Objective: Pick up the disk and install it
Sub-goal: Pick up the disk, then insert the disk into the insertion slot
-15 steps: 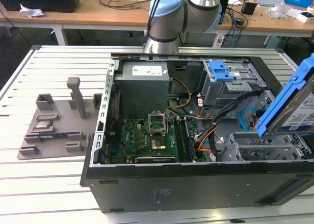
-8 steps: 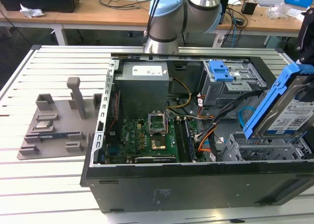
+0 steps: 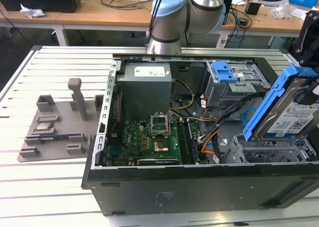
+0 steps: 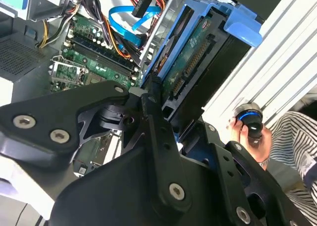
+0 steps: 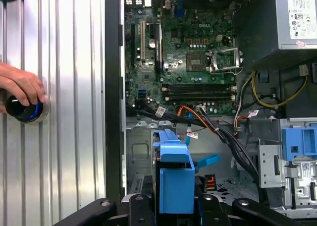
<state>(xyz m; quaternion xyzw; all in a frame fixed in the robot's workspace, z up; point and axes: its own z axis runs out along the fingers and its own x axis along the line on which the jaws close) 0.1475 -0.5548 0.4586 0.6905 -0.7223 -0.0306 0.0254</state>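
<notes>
- Wooden desks with cables stand behind a ribbed metal table (image 3: 55, 187) in the exterior view.
- On this table lies an open computer case (image 3: 199, 137), with its green board (image 3: 149, 137) facing up.
- At the far side of the case stands the base of the robot arm (image 3: 172, 18).
- On the exterior view's left, a grey tray (image 3: 55, 132) with small holders rests on the table, apart from the case.
- The disk (image 3: 289, 107), in its blue frame, is tilted above the case's corner on the exterior view's right, over the metal drive cage (image 3: 269, 150).
- The black gripper (image 5: 176, 208) is closed around the disk; its fingers (image 4: 158, 132) press the blue frame.
- A person's hand (image 5: 20, 87) holds a round black knob (image 5: 22, 109) on the table beside the case.
</notes>
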